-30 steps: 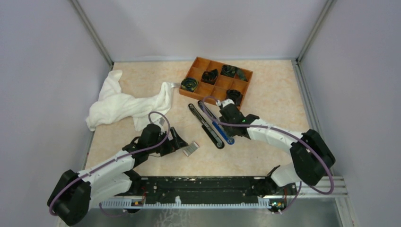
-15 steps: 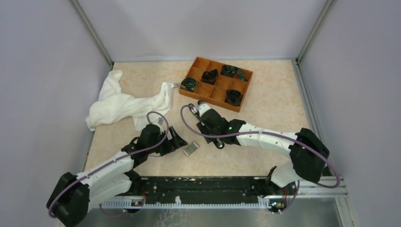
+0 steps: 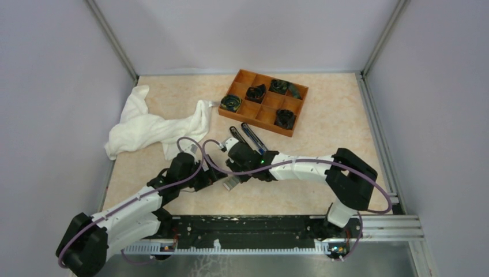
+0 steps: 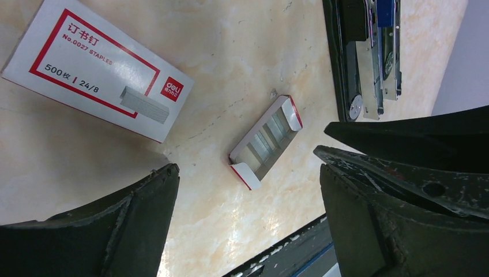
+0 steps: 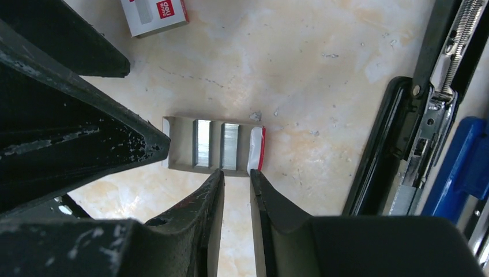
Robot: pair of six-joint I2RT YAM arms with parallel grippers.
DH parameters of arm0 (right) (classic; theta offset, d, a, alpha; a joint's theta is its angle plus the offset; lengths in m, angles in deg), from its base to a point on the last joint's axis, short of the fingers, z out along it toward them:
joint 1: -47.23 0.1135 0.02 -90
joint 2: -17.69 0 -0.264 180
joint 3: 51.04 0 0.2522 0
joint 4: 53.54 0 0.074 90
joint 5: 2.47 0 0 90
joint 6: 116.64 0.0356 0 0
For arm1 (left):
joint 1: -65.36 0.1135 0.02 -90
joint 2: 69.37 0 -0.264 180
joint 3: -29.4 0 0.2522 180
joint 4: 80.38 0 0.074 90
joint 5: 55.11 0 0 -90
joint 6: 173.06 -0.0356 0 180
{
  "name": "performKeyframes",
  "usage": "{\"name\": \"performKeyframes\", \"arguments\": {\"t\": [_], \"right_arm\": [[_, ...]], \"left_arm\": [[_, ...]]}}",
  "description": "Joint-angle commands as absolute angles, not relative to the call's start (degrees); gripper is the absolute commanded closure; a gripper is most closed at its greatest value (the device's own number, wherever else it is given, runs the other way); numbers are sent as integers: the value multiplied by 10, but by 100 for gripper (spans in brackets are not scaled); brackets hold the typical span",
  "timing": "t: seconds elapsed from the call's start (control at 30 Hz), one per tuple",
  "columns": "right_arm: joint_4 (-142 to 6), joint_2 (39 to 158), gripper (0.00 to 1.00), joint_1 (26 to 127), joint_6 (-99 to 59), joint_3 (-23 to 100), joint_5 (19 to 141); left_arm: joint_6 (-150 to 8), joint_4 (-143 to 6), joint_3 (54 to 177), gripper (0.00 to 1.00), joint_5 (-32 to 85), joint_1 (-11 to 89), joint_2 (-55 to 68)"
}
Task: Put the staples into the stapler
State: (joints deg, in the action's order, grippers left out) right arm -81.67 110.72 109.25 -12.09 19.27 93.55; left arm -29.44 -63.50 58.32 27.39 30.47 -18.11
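Note:
The staples [image 5: 222, 144] are silver strips lying in an open white tray with red ends [image 4: 266, 142], flat on the table. Their white carton [image 4: 86, 66] with a red label lies apart to the left. My right gripper [image 5: 236, 176] hovers at the tray's near edge, its jaws a narrow slit apart with nothing between them. My left gripper [image 4: 247, 173] stands wide open around the tray's end, holding nothing. The black stapler [image 5: 398, 133] lies opened flat to the right. From above, the tray [image 3: 232, 184] sits between both grippers and the stapler [image 3: 235, 133] is partly hidden by my right arm.
A blue-and-black stapler [image 3: 252, 136] lies beside the black one. An orange compartment tray [image 3: 238, 80] with dark rolled items stands at the back. A crumpled white cloth [image 3: 153, 124] lies at the left. A black rail [image 3: 248, 228] runs along the near edge.
My right arm has swung left from the staplers to just over the staple tray, and its jaws have narrowed. The left gripper has barely moved.

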Motion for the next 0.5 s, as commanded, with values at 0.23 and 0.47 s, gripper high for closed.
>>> {"name": "performKeyframes", "arguments": {"t": [0.23,0.47], "right_arm": [[-779,1160,80,1100,-116,236,922],[-777,1178,83,1101,-119,240,928]], "left_arm": [[-289,-636,577,4,272,306,-175],[-289,-638,578,4,270,306,-176]]}}
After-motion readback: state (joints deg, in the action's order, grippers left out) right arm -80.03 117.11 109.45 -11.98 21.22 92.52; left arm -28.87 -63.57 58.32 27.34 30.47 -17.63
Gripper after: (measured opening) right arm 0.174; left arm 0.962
